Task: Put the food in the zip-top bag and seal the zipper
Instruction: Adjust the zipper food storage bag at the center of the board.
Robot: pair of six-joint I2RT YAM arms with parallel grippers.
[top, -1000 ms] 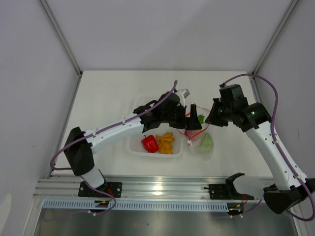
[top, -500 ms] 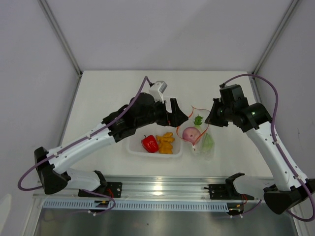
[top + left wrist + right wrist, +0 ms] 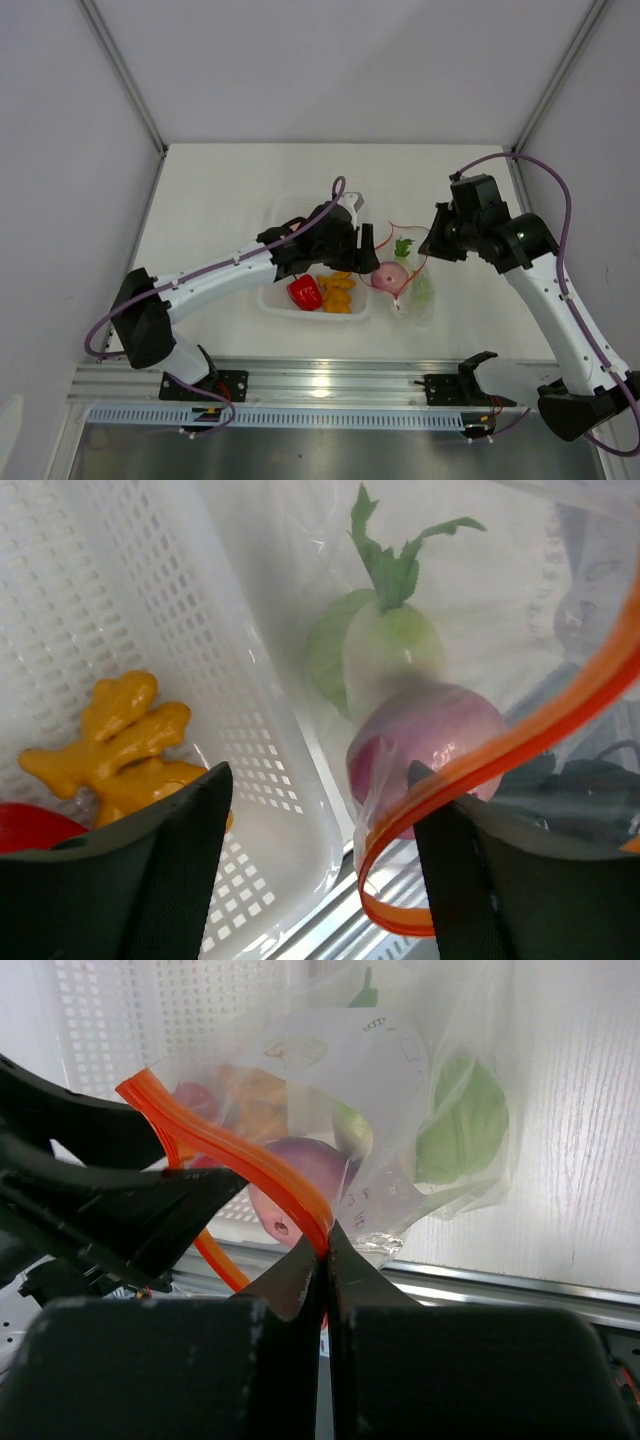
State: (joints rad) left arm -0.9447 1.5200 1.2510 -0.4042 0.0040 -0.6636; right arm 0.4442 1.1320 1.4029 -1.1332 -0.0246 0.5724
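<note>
The clear floppy zip-top bag (image 3: 415,285) lies just right of the white perforated tray (image 3: 275,300), near the white desk (image 3: 220,190)'s near edge. Most of the desk stretches beyond it on the far side. The right hand (image 3: 325,1250) pinches its orange-red zipper strip (image 3: 230,1155). The left hand (image 3: 318,780) hovers at the mouth, fingers wide. Inside the bag are one purple onion (image 3: 430,735), one white radish (image 3: 390,650) and one green cabbage (image 3: 460,1125). The tray holds one red pepper (image 3: 305,291) and one orange-yellow lumpy piece (image 3: 338,291).

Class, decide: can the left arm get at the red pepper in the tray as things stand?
Probably yes: the left gripper is open and empty over the tray, and the red pepper lies uncovered nearby.
</note>
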